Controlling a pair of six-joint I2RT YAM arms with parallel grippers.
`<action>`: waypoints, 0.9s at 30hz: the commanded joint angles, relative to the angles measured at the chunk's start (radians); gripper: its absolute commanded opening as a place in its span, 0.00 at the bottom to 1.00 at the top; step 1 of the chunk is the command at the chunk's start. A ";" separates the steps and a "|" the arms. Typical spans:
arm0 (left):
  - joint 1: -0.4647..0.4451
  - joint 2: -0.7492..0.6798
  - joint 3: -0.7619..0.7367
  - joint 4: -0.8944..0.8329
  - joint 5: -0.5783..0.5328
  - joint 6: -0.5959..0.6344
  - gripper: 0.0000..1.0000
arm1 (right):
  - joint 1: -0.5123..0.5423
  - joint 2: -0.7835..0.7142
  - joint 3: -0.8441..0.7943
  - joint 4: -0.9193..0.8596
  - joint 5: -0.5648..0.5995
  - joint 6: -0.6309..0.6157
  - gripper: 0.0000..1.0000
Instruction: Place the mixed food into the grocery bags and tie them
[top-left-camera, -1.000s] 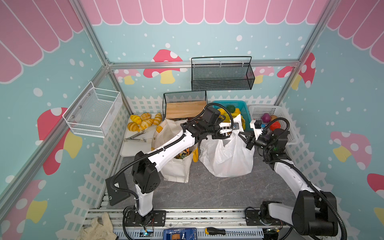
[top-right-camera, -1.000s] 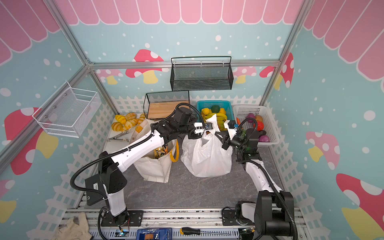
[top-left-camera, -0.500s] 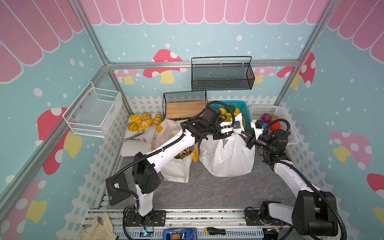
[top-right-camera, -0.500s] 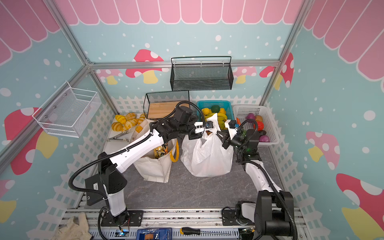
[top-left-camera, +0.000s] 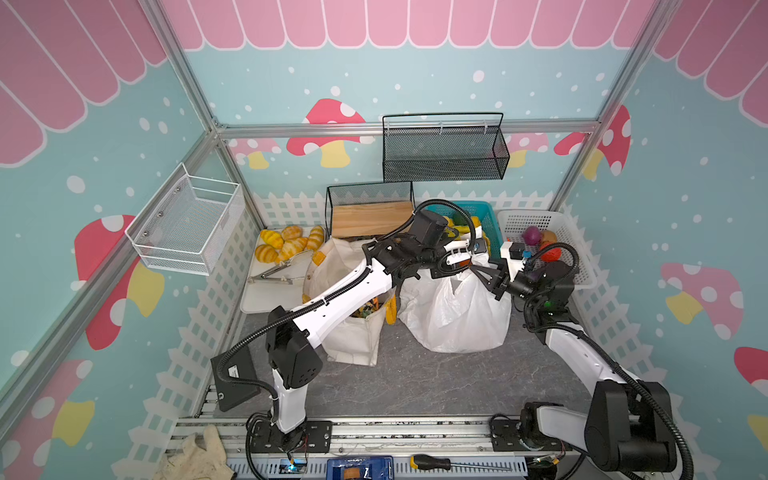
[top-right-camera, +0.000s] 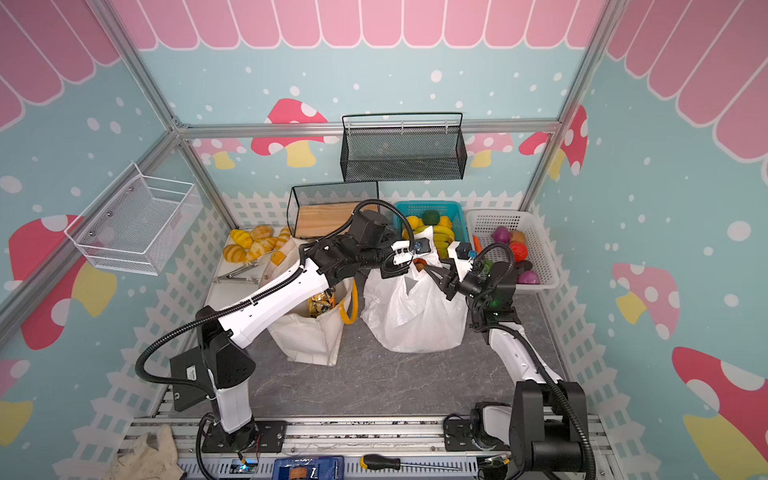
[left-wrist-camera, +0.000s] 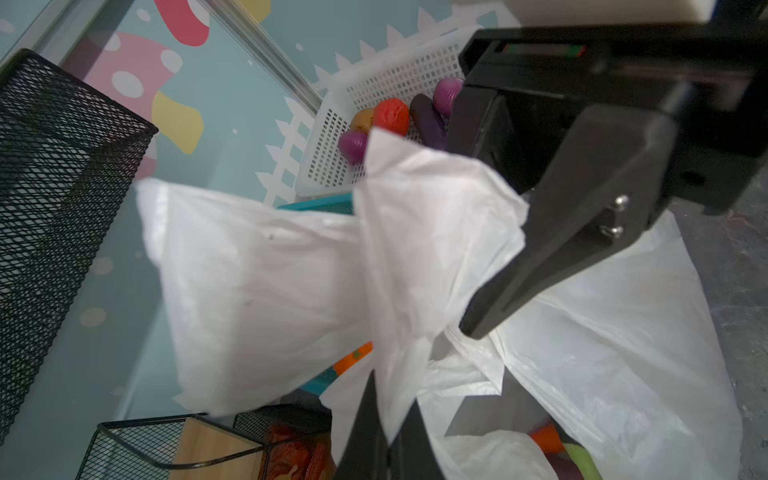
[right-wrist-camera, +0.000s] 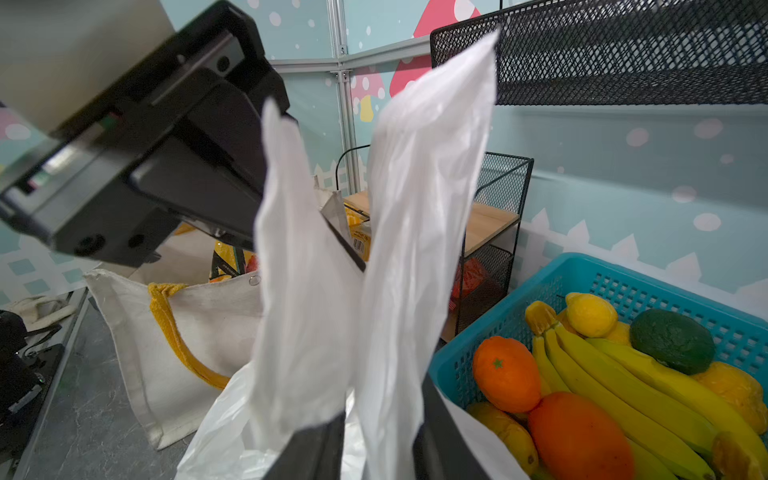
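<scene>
The white plastic carrier bag (top-left-camera: 455, 320) stands on the grey surface (top-left-camera: 415, 386), just beside the canvas tote (top-left-camera: 353, 345). Both top views show snack packets (top-right-camera: 319, 305) inside the tote. Only the left wrist view shows the left tool (left-wrist-camera: 388, 434) pressed together on one handle (left-wrist-camera: 415, 249) of the bag. Only the right wrist view shows the right tool (right-wrist-camera: 380, 436) spread, the bag's other handle (right-wrist-camera: 415, 208) rising between its fingers (right-wrist-camera: 307, 453).

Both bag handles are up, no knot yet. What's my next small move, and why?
Probably close the right gripper on the handle loose between its open jaws: the left gripper pinches the other handle, and tying the white bag needs both held.
</scene>
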 joint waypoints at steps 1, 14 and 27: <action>-0.009 0.024 0.030 -0.013 -0.011 0.005 0.00 | 0.011 -0.006 -0.014 0.074 -0.023 0.028 0.36; -0.019 0.038 0.020 -0.015 -0.018 0.033 0.00 | 0.020 -0.011 -0.019 0.138 0.026 0.094 0.40; 0.024 -0.036 0.002 -0.068 0.066 -0.001 0.21 | 0.013 -0.037 -0.028 0.023 0.068 -0.001 0.00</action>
